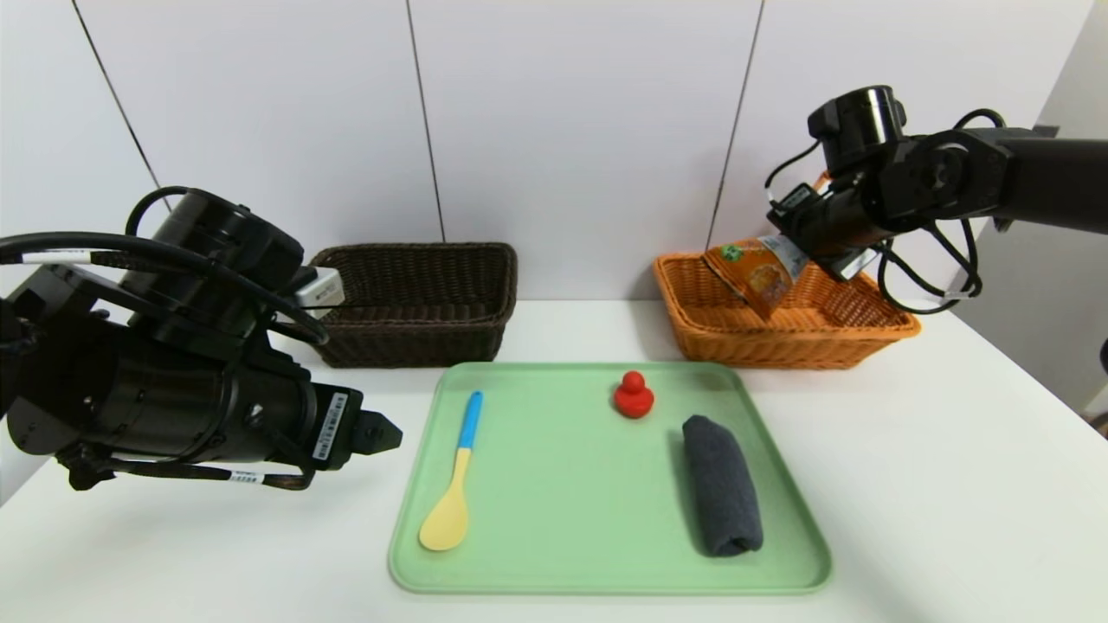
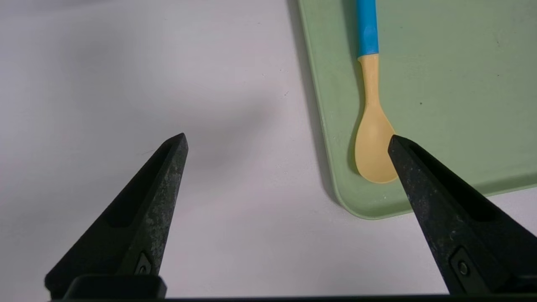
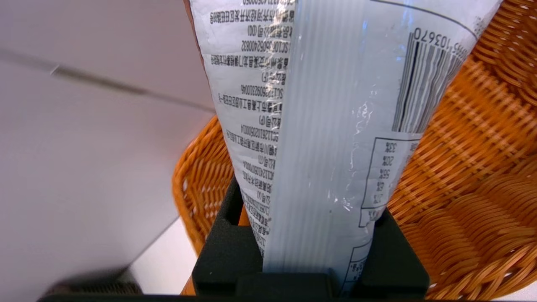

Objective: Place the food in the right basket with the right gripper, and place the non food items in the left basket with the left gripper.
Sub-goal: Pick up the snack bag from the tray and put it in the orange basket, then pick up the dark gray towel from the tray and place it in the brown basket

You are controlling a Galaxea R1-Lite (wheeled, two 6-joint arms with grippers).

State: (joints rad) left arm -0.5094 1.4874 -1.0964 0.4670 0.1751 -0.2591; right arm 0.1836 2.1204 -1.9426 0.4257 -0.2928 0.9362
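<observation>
Snack packet, orange-fronted, white-backed: gripped by right gripper, narrowed onto the film; hanging aslant over left part of orange basket, long axis running from gripper down and leftward to a low corner inside the rim line, as seen from the head. Drop, by judgement, straight down, with little or no sideways travel. Right arm: reaching in from the right side, wrist above basket, gripper angled down-left. Left gripper: spread wide, holding nothing, low beside left edge of green tray, near spoon.
</observation>
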